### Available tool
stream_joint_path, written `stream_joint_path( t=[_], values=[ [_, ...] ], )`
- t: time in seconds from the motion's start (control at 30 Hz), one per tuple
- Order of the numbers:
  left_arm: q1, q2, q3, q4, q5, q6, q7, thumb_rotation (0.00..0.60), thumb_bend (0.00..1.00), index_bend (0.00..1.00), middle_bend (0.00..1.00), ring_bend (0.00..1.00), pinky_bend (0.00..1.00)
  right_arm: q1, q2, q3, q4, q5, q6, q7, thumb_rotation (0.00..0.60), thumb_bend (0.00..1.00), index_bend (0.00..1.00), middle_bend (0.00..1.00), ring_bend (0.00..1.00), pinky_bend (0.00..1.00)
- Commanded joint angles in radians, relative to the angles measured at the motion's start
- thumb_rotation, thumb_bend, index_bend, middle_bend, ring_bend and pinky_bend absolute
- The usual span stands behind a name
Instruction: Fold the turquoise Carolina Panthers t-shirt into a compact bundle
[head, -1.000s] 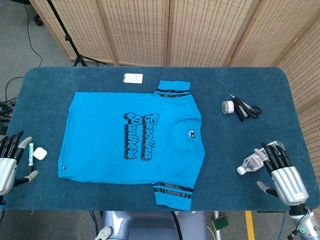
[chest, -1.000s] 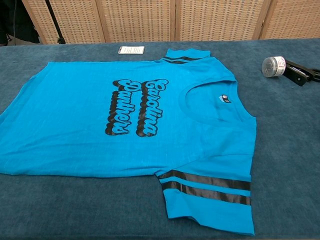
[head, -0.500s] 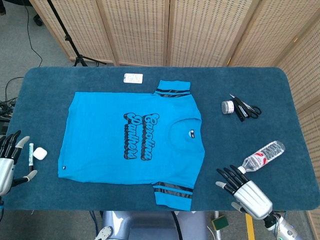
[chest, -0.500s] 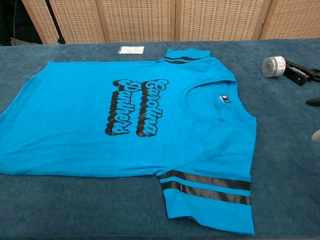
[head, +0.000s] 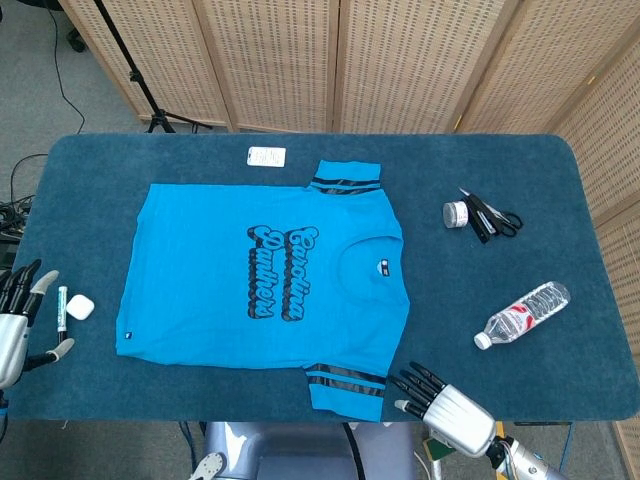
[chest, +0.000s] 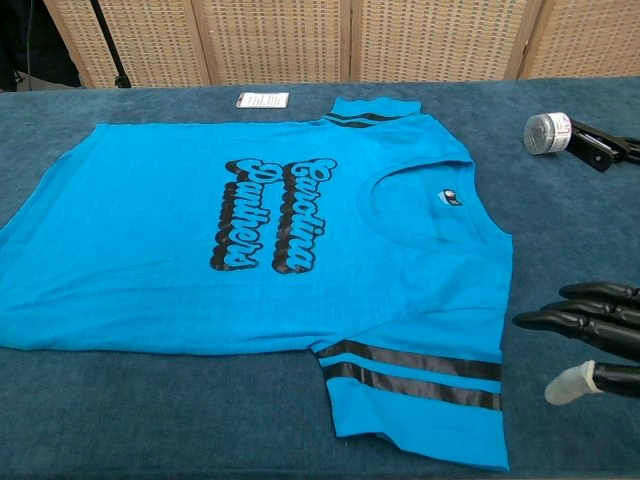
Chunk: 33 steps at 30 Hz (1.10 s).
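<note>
1. The desk (head: 560, 180), covered in dark blue cloth, carries everything.
2. The t-shirt (head: 230, 320) lies flat and unfolded, its near striped sleeve just beside the right hand's fingers (chest: 560, 320).
3. The right hand (head: 445, 405) hangs at the near edge, fingers spread, holding nothing.
4. The left hand (head: 15, 320) sits apart from the shirt's hem, fingers wide and empty.
5. A water bottle (head: 522, 315) lies beyond the right fingers.
6. A white case (head: 80, 306) and marker (head: 62, 303) lie just beside the left fingers.
</note>
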Motion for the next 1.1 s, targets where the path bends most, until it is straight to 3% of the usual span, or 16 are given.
stream_joint_path(
  t=[0.03, 0.4, 0.83, 1.1],
  values=[
    [0.0, -0.003, -0.001, 0.0, -0.001, -0.001, 0.005, 0.6, 0.0, 0.0, 0.0, 0.0, 0.0, 0.008, -0.009, 0.001, 0.002, -0.002, 0.001, -0.007, 0.6, 0.0, 0.28, 0.0, 0.0, 0.0],
    [-0.004, -0.008, -0.004, 0.001, -0.012, -0.01, 0.013, 0.6, 0.0, 0.0, 0.0, 0.0, 0.0, 0.036, -0.056, -0.011, 0.007, 0.007, -0.052, -0.06, 0.6, 0.0, 0.29, 0.0, 0.0, 0.0],
    [-0.008, -0.008, -0.01, 0.005, -0.027, -0.022, 0.01, 0.6, 0.0, 0.0, 0.0, 0.0, 0.0, 0.1, -0.087, 0.047, -0.024, 0.049, -0.117, -0.148, 0.6, 0.0, 0.3, 0.0, 0.0, 0.0],
    [-0.01, -0.007, -0.012, 0.004, -0.034, -0.027, 0.009, 0.6, 0.0, 0.0, 0.0, 0.0, 0.0, 0.131, -0.13, 0.052, -0.003, 0.06, -0.144, -0.166, 0.6, 0.0, 0.3, 0.0, 0.0, 0.0]
  ],
)
